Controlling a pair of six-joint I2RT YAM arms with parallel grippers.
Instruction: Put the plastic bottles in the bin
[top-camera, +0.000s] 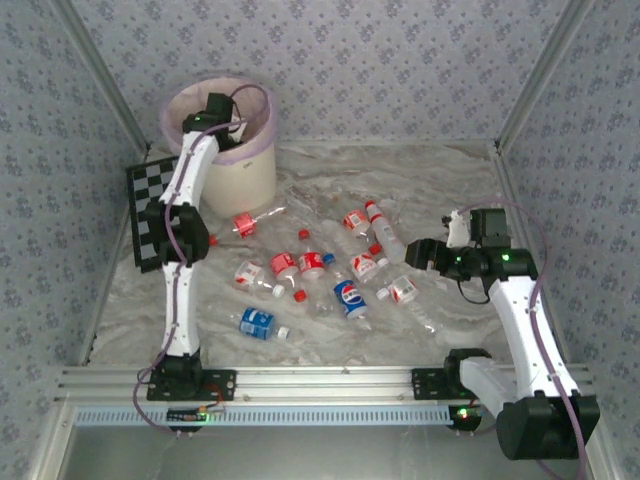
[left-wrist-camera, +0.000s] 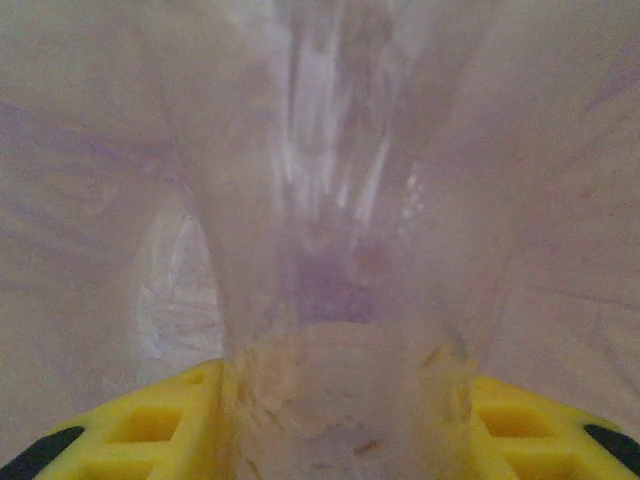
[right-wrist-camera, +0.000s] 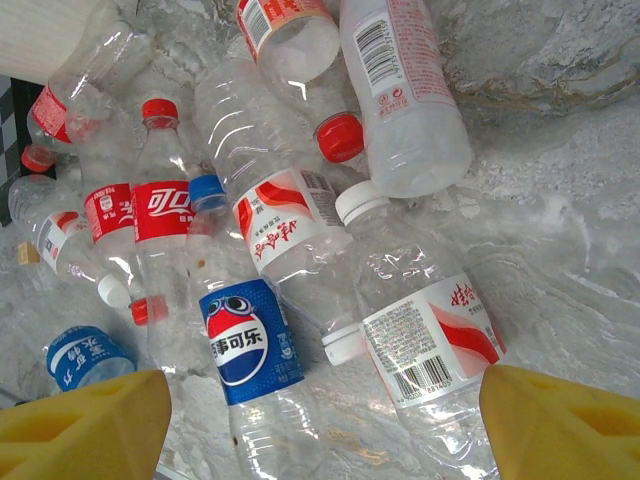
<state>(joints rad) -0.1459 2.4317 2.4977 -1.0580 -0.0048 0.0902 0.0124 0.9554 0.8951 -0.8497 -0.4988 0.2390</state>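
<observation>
Over the mouth of the round cream-white bin (top-camera: 243, 178) with its pale pink bag liner, the left claw (top-camera: 215, 118) is clamped on a clear crushed plastic bottle (left-wrist-camera: 340, 385) that points down into the bag; letting go should drop it in. The other plastic bottles (top-camera: 330, 270) lie scattered on the marbled grey table (top-camera: 450, 190), nearer the right claw (top-camera: 415, 252). Its yellow fingers (right-wrist-camera: 90, 425) stand apart over a blue-labelled clear bottle (right-wrist-camera: 245, 345) whose long axis runs between them.
</observation>
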